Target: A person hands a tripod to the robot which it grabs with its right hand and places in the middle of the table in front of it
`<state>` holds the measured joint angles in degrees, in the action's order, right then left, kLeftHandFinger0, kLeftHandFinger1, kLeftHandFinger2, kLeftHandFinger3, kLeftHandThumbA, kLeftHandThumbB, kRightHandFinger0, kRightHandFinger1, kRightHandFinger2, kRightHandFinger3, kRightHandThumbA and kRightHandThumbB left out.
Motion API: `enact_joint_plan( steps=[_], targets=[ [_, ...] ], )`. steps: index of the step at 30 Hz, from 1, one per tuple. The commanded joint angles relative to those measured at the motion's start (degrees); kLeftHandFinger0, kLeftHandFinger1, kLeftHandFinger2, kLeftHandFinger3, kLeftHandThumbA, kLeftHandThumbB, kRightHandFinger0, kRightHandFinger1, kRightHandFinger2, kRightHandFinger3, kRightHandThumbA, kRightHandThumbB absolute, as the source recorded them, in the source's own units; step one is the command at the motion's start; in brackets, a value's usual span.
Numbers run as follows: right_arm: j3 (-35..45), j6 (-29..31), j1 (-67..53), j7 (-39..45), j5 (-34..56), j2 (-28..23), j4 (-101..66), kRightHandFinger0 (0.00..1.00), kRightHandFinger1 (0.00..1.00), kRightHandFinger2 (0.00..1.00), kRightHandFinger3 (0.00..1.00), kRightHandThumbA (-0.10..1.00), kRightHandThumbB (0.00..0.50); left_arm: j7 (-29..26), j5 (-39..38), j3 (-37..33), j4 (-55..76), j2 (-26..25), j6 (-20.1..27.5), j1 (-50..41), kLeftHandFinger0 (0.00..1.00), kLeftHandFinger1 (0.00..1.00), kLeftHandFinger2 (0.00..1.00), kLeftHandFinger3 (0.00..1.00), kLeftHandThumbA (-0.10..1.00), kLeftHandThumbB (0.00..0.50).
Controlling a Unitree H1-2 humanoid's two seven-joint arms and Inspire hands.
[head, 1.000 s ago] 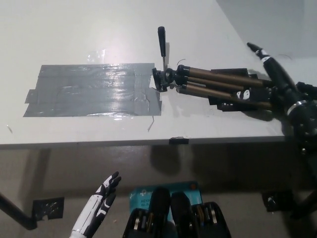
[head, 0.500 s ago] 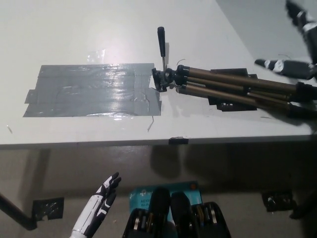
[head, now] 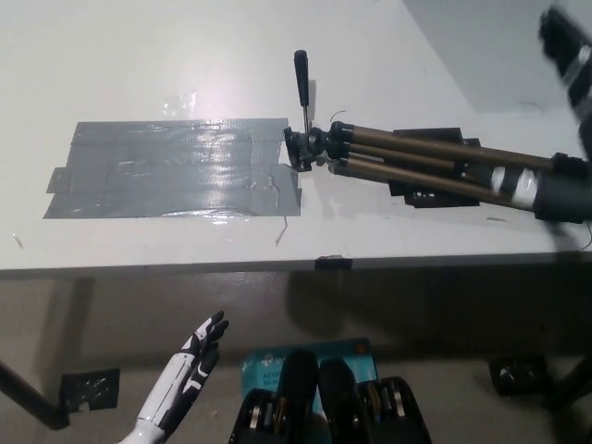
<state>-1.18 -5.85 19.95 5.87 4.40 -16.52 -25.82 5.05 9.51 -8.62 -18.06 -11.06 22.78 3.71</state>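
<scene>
Tripod lying on the desk, right hand blurred above its leg ends

At the lower left of the frame the white left hand [head: 190, 365] hangs below the desk edge, holding nothing, fingers spread, with a teal printed sheet [head: 273, 363] just to its right on the floor. Higher up, the white desk [head: 139, 55] carries a wide patch of silver-grey tape strips [head: 171, 166] at centre left. The black-and-bronze folded tripod [head: 407, 162] lies on its side right of centre, its black head touching the patch's right edge, its slim black handle [head: 302, 83] pointing toward the top of the frame, and its legs running to the right edge. There the black right hand [head: 566, 194] is a blur, its fingers raised above the leg ends; it is open and holds nothing.
</scene>
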Motion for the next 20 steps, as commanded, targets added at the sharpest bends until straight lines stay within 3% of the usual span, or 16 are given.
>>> enact_joint_plan(
  steps=[1, 4, 5, 6, 7, 13, 17, 19, 20],
  targets=[
    [-4.19, 9.29, -13.04, -0.17, 6.94, 7.79, -10.98, 1.0, 1.0, 1.0, 1.0, 1.0, 0.411, 1.19, 0.89, -0.43, 1.56, -1.18, 1.02, 1.44, 1.0, 1.0, 1.0, 1.0, 1.0, 0.357],
    [-4.83, 10.54, -16.57, 0.5, 5.46, 10.28, -1.71, 1.0, 1.0, 1.0, 1.0, 1.0, 0.4, 1.33, 0.93, -0.55, 2.25, -1.34, 0.55, 0.73, 1.0, 1.0, 1.0, 1.0, 1.0, 0.357],
    [-4.78, 11.36, -17.14, 0.73, 5.28, 10.95, 1.82, 1.0, 1.0, 1.0, 1.0, 1.0, 0.313, 1.31, 0.93, -0.62, 2.24, -1.32, 0.72, 0.57, 1.0, 1.0, 1.0, 1.0, 1.0, 0.354],
    [-4.66, 12.06, -17.44, 0.95, 5.19, 11.41, 4.05, 1.0, 1.0, 1.0, 1.0, 1.0, 0.294, 1.28, 0.94, -0.67, 2.22, -1.31, 0.85, 0.48, 1.0, 1.0, 1.0, 1.0, 1.0, 0.354],
    [-4.32, 13.1, -17.54, 0.7, 3.88, 12.35, 9.13, 1.0, 1.0, 1.0, 1.0, 1.0, 0.239, 1.25, 0.91, -0.69, 2.22, -1.28, 0.88, 0.39, 1.0, 1.0, 1.0, 1.0, 1.0, 0.352],
    [-4.55, 14.36, -16.15, 2.02, 2.08, 12.26, 20.32, 1.0, 1.0, 1.0, 1.0, 1.0, 0.222, 0.61, 0.92, -0.22, 1.75, -1.31, 1.57, -0.06, 1.0, 1.0, 1.0, 1.0, 1.0, 0.349],
    [-4.66, 12.65, -16.64, 3.07, 2.5, 11.42, 22.91, 1.0, 1.0, 1.0, 1.0, 1.0, 0.135, -0.06, 0.69, 0.11, 1.35, -0.86, 2.7, -0.84, 1.0, 1.0, 1.0, 1.0, 1.0, 0.347],
    [-4.76, 12.61, -16.77, 3.13, 2.18, 11.46, 23.25, 1.0, 1.0, 1.0, 1.0, 1.0, 0.13, -0.3, 0.57, 0.3, 1.07, -0.76, 3.05, -1.04, 1.0, 1.0, 1.0, 1.0, 1.0, 0.351],
    [-4.92, 12.58, -16.91, 3.28, 1.96, 11.51, 23.64, 1.0, 1.0, 1.0, 1.0, 1.0, 0.151, -0.45, 0.38, 0.51, 0.91, -0.75, 3.4, -1.26, 1.0, 1.0, 1.0, 1.0, 1.0, 0.357]
  ],
)
